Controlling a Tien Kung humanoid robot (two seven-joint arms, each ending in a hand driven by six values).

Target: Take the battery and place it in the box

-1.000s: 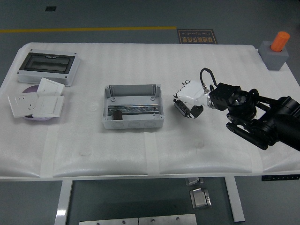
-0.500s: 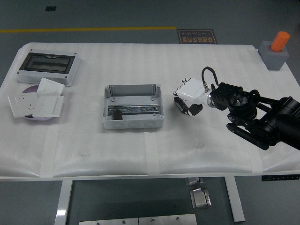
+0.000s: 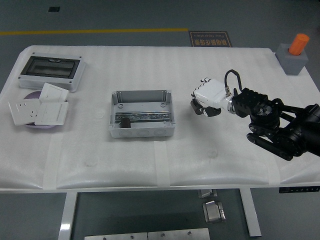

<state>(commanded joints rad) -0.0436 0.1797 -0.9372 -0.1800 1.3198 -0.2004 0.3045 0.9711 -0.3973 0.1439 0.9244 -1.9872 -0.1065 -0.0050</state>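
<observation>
Grey box [image 3: 141,114] mid-counter [image 3: 210,65], dark cylinder [image 3: 125,123] lying inside at left. Right hand [image 3: 206,102] just beside box, fingers curled, holding the battery. Risk — clipping the box wall, shifting it.

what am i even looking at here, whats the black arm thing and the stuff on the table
This is one picture from a camera on a humanoid robot's head, looking down over a white table. The black arm from the right is the robot's own; it ends in a white five-fingered right hand, fingers curled, seemingly holding the battery. The left arm is out of view.

In the middle is an open grey box with a small dark cylinder already inside. Far left: a grey enclosure with a dark window and white wall sockets. Far right corner: an orange cylinder on a grey block.
</observation>
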